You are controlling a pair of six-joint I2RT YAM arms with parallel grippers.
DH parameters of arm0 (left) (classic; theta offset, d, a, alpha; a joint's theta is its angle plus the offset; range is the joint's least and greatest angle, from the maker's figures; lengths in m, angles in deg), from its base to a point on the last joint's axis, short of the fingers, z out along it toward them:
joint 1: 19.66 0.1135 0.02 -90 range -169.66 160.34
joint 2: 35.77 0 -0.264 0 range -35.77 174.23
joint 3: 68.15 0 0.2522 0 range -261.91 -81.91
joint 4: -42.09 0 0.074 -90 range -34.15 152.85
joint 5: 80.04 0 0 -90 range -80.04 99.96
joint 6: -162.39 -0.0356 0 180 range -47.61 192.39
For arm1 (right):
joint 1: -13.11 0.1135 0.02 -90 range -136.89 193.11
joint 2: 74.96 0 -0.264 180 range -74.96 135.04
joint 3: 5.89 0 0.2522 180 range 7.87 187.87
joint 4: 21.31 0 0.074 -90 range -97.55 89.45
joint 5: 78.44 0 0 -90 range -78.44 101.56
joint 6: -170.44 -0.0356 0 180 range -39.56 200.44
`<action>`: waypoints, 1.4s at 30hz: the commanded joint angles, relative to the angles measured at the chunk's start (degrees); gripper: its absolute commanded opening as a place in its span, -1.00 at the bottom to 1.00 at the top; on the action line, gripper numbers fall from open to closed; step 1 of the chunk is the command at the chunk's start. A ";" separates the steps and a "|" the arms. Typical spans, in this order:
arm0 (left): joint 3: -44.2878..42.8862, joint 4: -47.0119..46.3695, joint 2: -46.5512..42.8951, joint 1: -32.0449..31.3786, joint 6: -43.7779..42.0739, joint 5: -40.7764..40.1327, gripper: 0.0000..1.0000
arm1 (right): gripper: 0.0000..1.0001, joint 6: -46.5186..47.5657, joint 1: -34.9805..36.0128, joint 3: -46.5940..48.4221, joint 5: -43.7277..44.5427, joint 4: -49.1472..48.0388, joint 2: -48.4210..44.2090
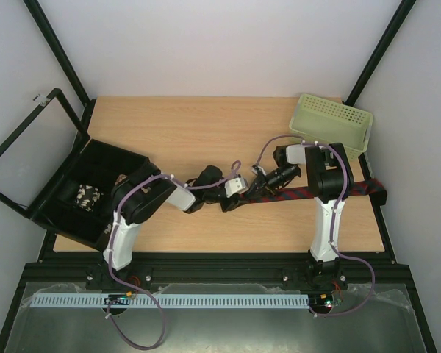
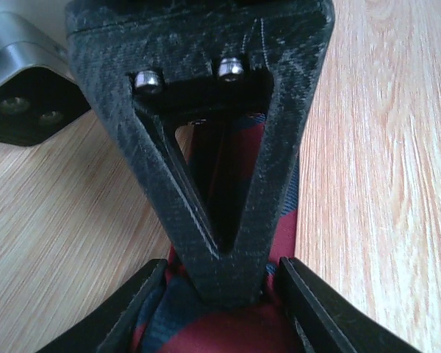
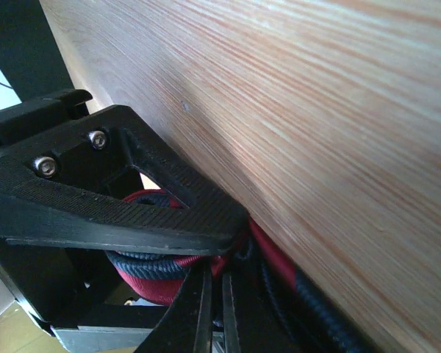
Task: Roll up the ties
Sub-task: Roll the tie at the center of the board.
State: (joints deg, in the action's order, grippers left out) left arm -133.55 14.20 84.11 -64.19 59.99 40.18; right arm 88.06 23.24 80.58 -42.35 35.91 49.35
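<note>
Where both arms meet, the right pincer (image 3: 214, 312) is clamped on the coiled end of the red striped tie (image 1: 301, 193); the left pincer (image 2: 220, 298) straddles it, grip impossible to tell; the rest lies rightward along the worktop (image 1: 206, 132), near the green basket (image 1: 332, 121).

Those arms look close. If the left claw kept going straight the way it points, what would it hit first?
The right claw: its black tip sits between the fingers of the left claw, over the striped tie. Contact is unclear.
</note>
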 commanded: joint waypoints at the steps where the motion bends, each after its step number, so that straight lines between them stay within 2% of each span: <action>1: -1.17 2.05 3.91 -1.43 -1.84 -0.35 -0.14 | -0.97 0.31 -0.20 -1.44 14.87 -1.95 5.15; 8: -0.04 9.27 5.85 -0.55 -5.73 -3.07 -0.27 | -0.97 1.48 -0.20 -0.67 14.27 -1.19 5.09; 10: 2.22 9.13 3.97 0.33 -5.68 -2.22 -0.16 | -0.97 1.48 -0.20 -0.59 14.28 -1.27 5.03; 12: 5.22 6.83 1.22 1.89 -5.39 1.65 0.17 | -0.97 1.43 -0.20 -0.48 14.36 -1.27 5.19; 13: 6.12 6.13 0.04 2.52 -5.03 2.86 0.25 | -0.97 1.50 -0.22 -0.56 14.45 -1.26 5.23; 18: 6.48 5.57 -1.99 4.18 -4.12 4.20 0.31 | -0.97 1.79 -0.22 -0.47 15.40 -1.21 5.68; 21: 5.37 4.61 -1.72 4.19 -4.11 4.45 0.25 | -0.97 1.79 -0.20 -0.20 15.63 -1.02 5.92; 25: 3.11 4.41 -1.29 4.10 -2.54 5.28 -0.05 | -0.97 1.80 -0.21 0.13 15.68 -0.79 6.12; 28: 1.79 3.50 -1.88 3.62 -1.10 6.86 -0.19 | -0.97 1.79 -0.21 0.25 15.56 -0.66 6.28; 36: -2.94 0.66 1.26 0.39 1.09 5.10 -0.19 | -0.97 1.49 -0.24 0.38 15.25 -0.50 6.40; 42: -5.06 4.18 6.61 -0.31 -1.63 1.95 -0.21 | -0.97 1.63 -0.24 0.06 14.75 -0.44 6.16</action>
State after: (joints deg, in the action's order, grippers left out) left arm -136.98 16.54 86.20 -62.82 60.16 44.46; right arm 90.62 22.63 82.50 -41.85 38.58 50.62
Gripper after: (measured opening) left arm 0.404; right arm 0.029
